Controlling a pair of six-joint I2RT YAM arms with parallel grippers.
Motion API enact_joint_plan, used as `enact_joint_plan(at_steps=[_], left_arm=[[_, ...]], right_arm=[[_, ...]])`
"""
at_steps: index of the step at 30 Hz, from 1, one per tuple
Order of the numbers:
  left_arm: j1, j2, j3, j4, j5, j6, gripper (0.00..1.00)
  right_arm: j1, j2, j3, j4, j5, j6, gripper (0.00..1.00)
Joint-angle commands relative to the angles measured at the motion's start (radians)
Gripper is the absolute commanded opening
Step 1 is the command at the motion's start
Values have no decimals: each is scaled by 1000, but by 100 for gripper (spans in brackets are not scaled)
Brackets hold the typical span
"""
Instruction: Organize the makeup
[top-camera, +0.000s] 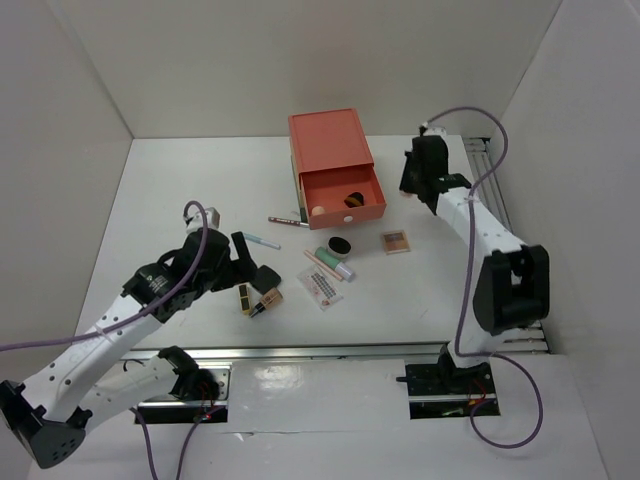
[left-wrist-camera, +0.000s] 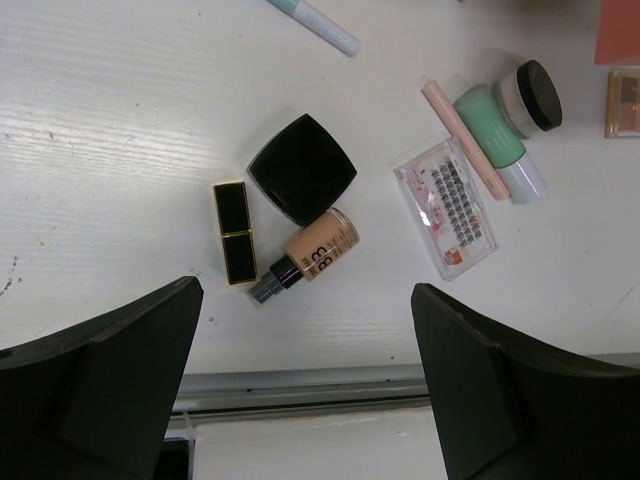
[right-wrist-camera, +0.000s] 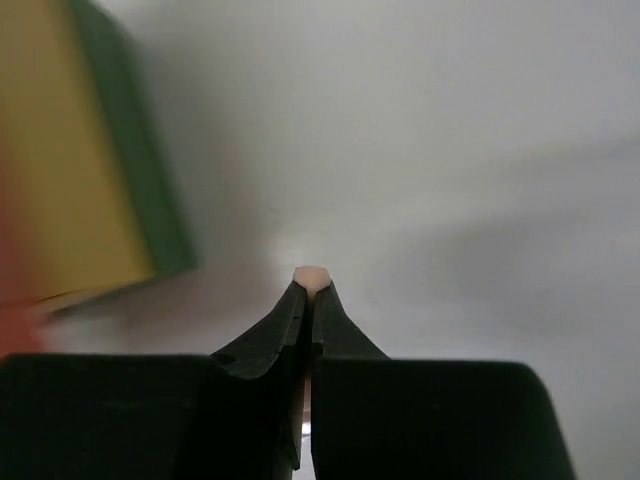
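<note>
My left gripper (top-camera: 244, 254) is open and empty above the table, its fingertips (left-wrist-camera: 120, 370) wide apart (left-wrist-camera: 305, 390). Under it lie a black square compact (left-wrist-camera: 302, 168), a gold-black lipstick (left-wrist-camera: 234, 232) and a beige foundation bottle (left-wrist-camera: 318, 245). To their right lie a clear lash case (left-wrist-camera: 445, 205), a mint tube (left-wrist-camera: 492, 140), a pink stick (left-wrist-camera: 462, 140) and a round black pot (left-wrist-camera: 530, 97). My right gripper (top-camera: 408, 188) is shut (right-wrist-camera: 312, 280) on a small peach thing (right-wrist-camera: 313, 273), right of the coral-yellow-green drawer box (top-camera: 330, 150).
The box's top drawer (top-camera: 343, 196) stands open with a peach sponge (top-camera: 318, 210) and a dark item inside. A pink palette (top-camera: 396, 242), a dark pencil (top-camera: 288, 220) and a pale blue pencil (left-wrist-camera: 315, 25) lie nearby. The metal rail (left-wrist-camera: 300, 385) marks the near edge.
</note>
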Motion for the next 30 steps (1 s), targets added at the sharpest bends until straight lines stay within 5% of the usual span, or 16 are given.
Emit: enact_joint_plan(at_steps=[1,5,12,15,17,19,21,30], left_arm=[[5,21,20,37,27,33,100],[5,52,11,71,61,42,100],[5,135,-9,141,115,50,100],[-29,179,0,184,133,59,100],[-50,207,11,215,144,73,100],[-87,237,20,215,144,73,100],[-113,280,31,215,144,51,100],[-262,386,44,269,73,-311,100]], right_arm=[[149,-229,82,67,-12,-105,0],[263,-331,73,90,-12,-144,4],[413,-253,103,90,-96,-187,16],[435,-211,148,27,-96,-187,33],[444,-199,169,3,-96,-196,63],[444,-212,170,2,-96,-196,76],[444,-237,170,15,-96,-196,100],[453,-447,91,15,17,-111,100]])
